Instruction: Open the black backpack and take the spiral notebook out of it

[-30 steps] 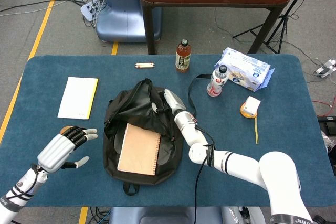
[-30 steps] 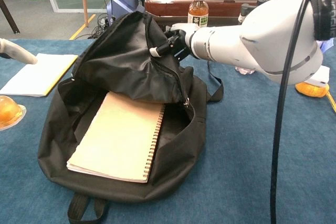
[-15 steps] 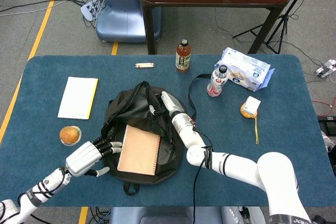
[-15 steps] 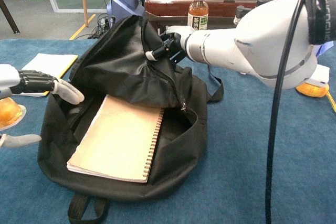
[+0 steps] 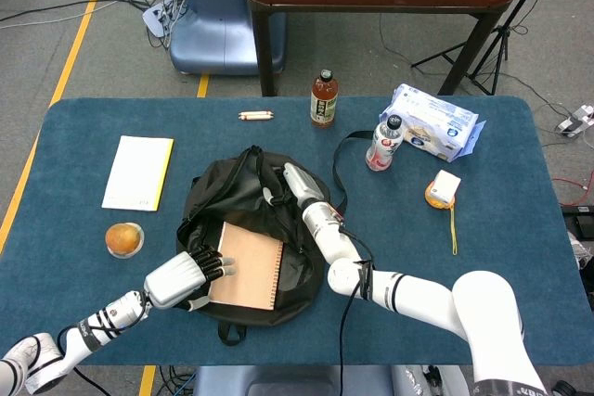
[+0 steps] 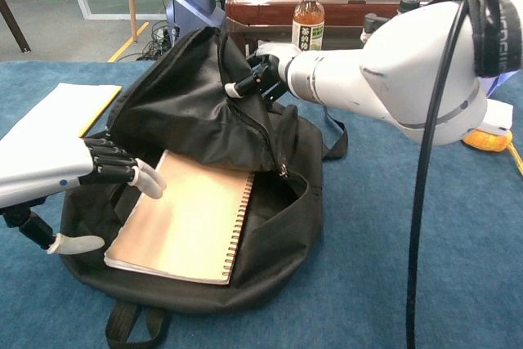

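Observation:
The black backpack (image 5: 243, 203) lies unzipped in the middle of the blue table, its top flap (image 6: 192, 96) lifted. My right hand (image 5: 287, 183) grips that flap from the far right side and holds it up (image 6: 261, 76). Inside lies the tan spiral notebook (image 5: 247, 265), spiral edge to the right (image 6: 186, 225). My left hand (image 5: 182, 275) reaches into the opening from the left. Its fingertips (image 6: 148, 184) rest over the notebook's left edge, and the thumb (image 6: 75, 243) is spread apart, lower, at the bag's rim. Nothing is clasped in it.
A white pad with a yellow edge (image 5: 137, 172) and a round orange item (image 5: 123, 238) lie to the left. Behind the bag stand a tea bottle (image 5: 323, 99), a small drink bottle (image 5: 383, 143) and a tissue pack (image 5: 433, 122); a tape measure (image 5: 444, 190) lies to the right.
My left hand has travelled right from the table's left side into the bag opening, onto the notebook's left edge. The right hand keeps holding the flap up.

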`<state>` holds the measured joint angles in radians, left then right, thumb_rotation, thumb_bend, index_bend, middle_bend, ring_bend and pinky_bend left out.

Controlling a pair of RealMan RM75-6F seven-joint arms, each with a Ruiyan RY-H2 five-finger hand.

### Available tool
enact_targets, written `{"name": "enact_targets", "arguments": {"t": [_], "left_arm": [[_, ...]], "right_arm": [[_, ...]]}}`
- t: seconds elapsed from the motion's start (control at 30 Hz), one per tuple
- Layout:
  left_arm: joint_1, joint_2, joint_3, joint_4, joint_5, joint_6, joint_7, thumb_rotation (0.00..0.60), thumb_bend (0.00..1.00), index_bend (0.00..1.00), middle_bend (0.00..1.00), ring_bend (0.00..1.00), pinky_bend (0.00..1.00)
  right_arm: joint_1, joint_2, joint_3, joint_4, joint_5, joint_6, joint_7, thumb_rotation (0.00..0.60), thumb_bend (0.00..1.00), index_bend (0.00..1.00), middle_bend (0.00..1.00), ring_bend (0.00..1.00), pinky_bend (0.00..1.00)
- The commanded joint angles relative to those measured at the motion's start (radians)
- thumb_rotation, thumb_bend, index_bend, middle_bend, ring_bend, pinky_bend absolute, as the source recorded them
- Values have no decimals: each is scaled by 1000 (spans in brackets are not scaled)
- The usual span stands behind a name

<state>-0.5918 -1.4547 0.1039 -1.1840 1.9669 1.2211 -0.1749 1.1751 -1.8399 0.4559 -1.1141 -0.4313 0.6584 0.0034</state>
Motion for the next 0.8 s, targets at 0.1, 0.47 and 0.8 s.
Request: {"name": "enact_targets", "arguments": {"t": [0.1, 0.47, 0.8], "left_arm": [[-3, -38, 7, 37, -24, -6, 20, 600, 269, 235, 214, 204, 177], [16, -44, 44, 49, -53, 3, 66, 600, 268, 191, 214, 204, 177], [13, -82, 52, 57, -77, -7, 81, 600, 258, 155, 214, 201, 177]], "right_arm": [[-8, 7, 2, -17, -3, 4, -4, 600, 649, 867, 667, 666, 791], [-27, 23, 0, -52, -11, 4, -10, 600, 649, 867, 667, 665, 791], [-34, 30, 4, -65, -16, 5, -9, 600, 647, 867, 667, 665, 791]]}}
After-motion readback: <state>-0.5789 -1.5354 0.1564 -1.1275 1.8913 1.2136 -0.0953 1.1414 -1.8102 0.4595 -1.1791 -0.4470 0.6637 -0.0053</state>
